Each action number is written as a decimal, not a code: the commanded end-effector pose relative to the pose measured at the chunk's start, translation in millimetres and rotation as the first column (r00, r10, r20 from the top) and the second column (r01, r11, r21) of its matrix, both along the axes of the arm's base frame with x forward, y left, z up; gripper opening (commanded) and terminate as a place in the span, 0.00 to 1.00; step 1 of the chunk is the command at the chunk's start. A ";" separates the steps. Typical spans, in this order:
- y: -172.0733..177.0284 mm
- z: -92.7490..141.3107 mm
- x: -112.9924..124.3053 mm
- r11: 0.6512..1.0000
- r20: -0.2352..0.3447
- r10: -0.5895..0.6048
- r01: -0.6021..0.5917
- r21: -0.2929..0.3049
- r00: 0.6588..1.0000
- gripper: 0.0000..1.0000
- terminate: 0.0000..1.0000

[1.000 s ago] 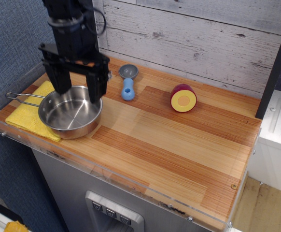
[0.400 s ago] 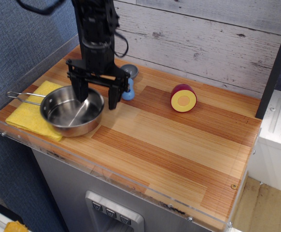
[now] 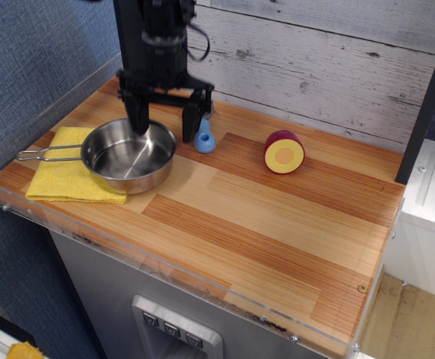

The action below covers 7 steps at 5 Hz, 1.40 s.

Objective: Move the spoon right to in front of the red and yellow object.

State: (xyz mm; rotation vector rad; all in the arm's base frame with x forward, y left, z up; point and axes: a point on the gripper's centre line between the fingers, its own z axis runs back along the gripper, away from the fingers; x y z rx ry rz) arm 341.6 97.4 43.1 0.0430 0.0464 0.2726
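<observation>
The spoon (image 3: 204, 139) lies at the back of the wooden counter; most of its light-blue handle shows, its grey bowl hidden behind my gripper. The red and yellow object (image 3: 284, 152), a toy fruit half with its yellow cut face toward the camera, sits to the spoon's right. My black gripper (image 3: 165, 123) is open, fingers pointing down, just left of the spoon. Its left finger (image 3: 138, 118) stands at the far rim of the steel pan, and its right finger (image 3: 190, 123) is right beside the spoon handle.
A steel pan (image 3: 128, 156) with a wire handle sits on a yellow cloth (image 3: 66, 176) at the left. A clear plastic rim (image 3: 173, 277) borders the counter's front and left edges. A plank wall (image 3: 322, 67) stands behind.
My gripper has moved back and to the right, from over the pan toward the spoon. The pan and cloth have shifted a little to the right.
</observation>
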 end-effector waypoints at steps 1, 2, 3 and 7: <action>1.0 81.0 -14.8 0.999 0.122 0.000 0.006 -0.046 0.993 1.00 0.00; -3.3 71.4 -9.2 0.998 0.138 -0.023 0.029 -0.047 0.990 1.00 0.00; -3.2 53.0 6.8 1.000 0.144 -0.013 0.014 -0.009 0.990 1.00 0.00; -34.2 3.2 54.7 0.994 0.242 -0.078 0.057 0.091 0.967 1.00 0.00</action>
